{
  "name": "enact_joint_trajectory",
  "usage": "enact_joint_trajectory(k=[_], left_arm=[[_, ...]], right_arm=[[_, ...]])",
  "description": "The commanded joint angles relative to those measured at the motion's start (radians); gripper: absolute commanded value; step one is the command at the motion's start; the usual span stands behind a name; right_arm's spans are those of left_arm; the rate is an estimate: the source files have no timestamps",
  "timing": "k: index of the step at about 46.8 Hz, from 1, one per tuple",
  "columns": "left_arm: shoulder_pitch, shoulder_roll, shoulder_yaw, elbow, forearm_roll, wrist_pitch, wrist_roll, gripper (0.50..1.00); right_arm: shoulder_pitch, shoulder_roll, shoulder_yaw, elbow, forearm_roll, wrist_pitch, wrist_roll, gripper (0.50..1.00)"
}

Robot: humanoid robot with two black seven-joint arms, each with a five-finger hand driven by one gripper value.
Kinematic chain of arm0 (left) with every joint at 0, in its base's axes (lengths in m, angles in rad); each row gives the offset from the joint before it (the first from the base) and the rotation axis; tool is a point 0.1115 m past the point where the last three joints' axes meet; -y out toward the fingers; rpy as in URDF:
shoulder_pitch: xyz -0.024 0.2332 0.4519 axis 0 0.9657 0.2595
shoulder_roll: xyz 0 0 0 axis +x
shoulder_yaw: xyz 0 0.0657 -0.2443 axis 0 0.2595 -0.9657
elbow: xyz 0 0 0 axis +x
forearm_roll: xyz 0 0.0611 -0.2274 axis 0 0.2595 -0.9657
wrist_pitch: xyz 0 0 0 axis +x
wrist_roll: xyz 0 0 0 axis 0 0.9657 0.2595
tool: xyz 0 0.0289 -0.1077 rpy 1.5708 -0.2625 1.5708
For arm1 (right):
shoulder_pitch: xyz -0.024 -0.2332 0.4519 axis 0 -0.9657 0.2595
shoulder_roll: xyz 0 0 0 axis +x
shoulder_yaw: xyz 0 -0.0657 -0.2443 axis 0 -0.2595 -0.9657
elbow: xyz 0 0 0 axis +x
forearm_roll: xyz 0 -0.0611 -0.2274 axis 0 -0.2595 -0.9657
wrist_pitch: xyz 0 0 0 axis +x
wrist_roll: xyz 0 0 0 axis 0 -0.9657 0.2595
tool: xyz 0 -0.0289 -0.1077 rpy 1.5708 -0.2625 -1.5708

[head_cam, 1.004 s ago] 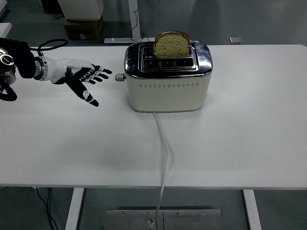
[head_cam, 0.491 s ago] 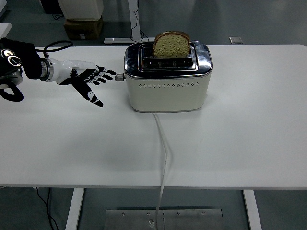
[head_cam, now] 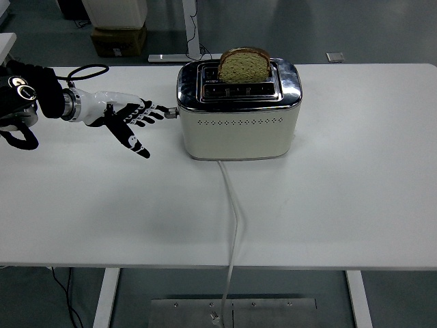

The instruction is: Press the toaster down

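A cream and chrome toaster (head_cam: pixel 239 113) stands at the back middle of the white table (head_cam: pixel 328 198). A slice of brown bread (head_cam: pixel 244 65) stands up out of its far slot. A small lever knob (head_cam: pixel 173 111) sticks out of the toaster's left end. My left hand (head_cam: pixel 136 119) comes in from the left with fingers spread, holding nothing. Its fingertips (head_cam: pixel 164 109) reach the lever knob. The thumb points down toward the table. The right arm is out of view.
The toaster's white cord (head_cam: pixel 234 212) runs from its front over the table's near edge. A black cable (head_cam: pixel 85 68) loops behind my left forearm. Cardboard boxes (head_cam: pixel 118 37) stand on the floor beyond the table.
My left hand has moved to the right, from just short of the toaster until its fingertips reach the lever knob. The toaster and bread have not moved.
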Motion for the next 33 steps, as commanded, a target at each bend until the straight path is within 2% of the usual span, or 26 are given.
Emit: enact_joint_trajectory(k=[1,16,33], left_arm=[[0.007,-0.001,0.0,0.0,-0.001,0.001,0.0,1.0],[0.022,-0.001,0.0,0.01,-0.001,0.003,0.0,1.0],[0.041,-0.034,-0.001,0.04,-0.006,0.017,0.0,1.0]], right_arm=[[0.0,0.0,0.0,0.0,0.0,0.0,0.0,1.0],[-0.002,0.0,0.0,0.0,0.0,0.0,0.0,1.0],[-0.002,0.0,0.0,0.0,0.001,0.0,-0.014,1.0]])
